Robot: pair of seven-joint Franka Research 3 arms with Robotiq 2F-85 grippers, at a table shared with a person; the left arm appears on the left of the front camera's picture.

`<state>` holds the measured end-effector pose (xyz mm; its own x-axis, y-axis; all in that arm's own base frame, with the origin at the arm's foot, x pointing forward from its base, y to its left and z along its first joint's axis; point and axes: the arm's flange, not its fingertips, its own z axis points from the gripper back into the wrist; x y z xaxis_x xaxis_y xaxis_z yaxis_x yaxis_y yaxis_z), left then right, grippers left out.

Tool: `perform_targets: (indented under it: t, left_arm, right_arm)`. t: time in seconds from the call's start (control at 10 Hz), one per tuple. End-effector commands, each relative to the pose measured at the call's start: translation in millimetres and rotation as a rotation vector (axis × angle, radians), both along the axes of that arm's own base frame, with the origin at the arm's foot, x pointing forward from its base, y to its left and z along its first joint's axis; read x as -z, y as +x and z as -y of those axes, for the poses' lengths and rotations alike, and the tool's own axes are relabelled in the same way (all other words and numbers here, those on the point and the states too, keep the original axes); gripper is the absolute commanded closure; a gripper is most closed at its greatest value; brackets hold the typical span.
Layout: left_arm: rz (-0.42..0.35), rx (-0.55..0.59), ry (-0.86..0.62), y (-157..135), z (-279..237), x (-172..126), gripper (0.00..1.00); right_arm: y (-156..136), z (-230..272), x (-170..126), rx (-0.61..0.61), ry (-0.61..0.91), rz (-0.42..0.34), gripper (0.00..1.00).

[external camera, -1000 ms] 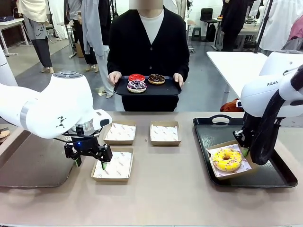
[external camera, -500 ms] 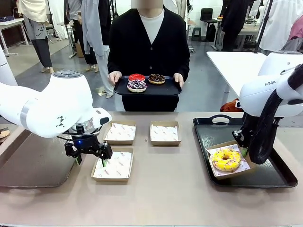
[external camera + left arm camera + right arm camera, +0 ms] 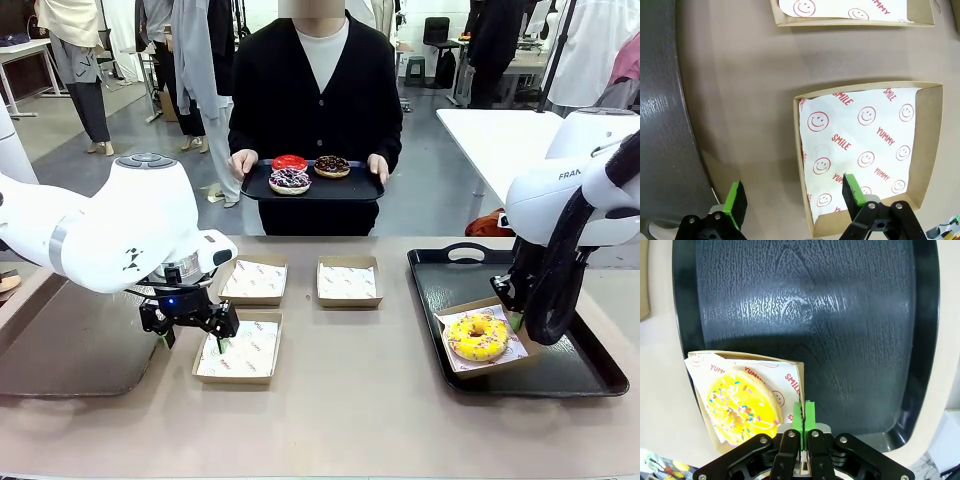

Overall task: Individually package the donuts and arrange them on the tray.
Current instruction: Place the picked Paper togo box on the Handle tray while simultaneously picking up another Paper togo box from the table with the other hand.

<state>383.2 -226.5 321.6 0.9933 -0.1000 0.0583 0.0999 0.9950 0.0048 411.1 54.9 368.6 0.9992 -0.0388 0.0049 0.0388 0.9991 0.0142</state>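
Note:
A yellow donut (image 3: 478, 337) with sprinkles lies in a paper-lined cardboard box (image 3: 524, 352) on the black tray (image 3: 450, 275) at the table's right. My right gripper (image 3: 517, 320) is shut on that box's wall. In the right wrist view the green pads (image 3: 808, 416) pinch the box wall (image 3: 801, 375) beside the yellow donut (image 3: 742, 407). My left gripper (image 3: 191, 343) hangs open over the near-left empty box (image 3: 238, 348). In the left wrist view, my left gripper (image 3: 794, 192) straddles this box's (image 3: 927, 130) left wall. Across the table, a person holds a small black tray (image 3: 365, 188) with a red donut (image 3: 289, 163), a purple donut (image 3: 289, 180) and a chocolate donut (image 3: 331, 166).
Two more empty lined boxes (image 3: 253, 281) (image 3: 348, 281) stand mid-table. A dark grey tray (image 3: 60, 350) covers the table's left end. The far part of the black tray (image 3: 805, 305) is bare. Bare tabletop lies between the boxes and the tray.
My left arm has edged very slightly to the right. The right gripper, the boxes and the person's tray have stayed where they were.

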Motion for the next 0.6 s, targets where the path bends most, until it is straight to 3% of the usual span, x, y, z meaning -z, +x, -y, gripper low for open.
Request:
perform_targets:
  t: [0.0,0.3,0.4,0.5]
  left_arm:
    - [0.032,-0.020,0.023,4.9,7.4,4.3,0.00]
    - [0.030,-0.030,0.017,7.0,7.4,6.0,0.00]
    - [0.033,-0.029,-0.005,7.4,6.8,5.5,0.60]
    - [0.032,-0.034,-0.011,6.9,6.5,4.6,0.60]
  right_arm:
    - [9.8,-2.1,1.8,0.020,0.006,-0.016,0.99]
    - [10.6,-3.6,4.6,0.014,0.002,-0.023,0.99]
    - [9.4,-4.1,4.3,0.002,0.004,-0.027,0.43]
    - [8.5,-4.2,4.2,-0.003,0.003,-0.027,0.39]
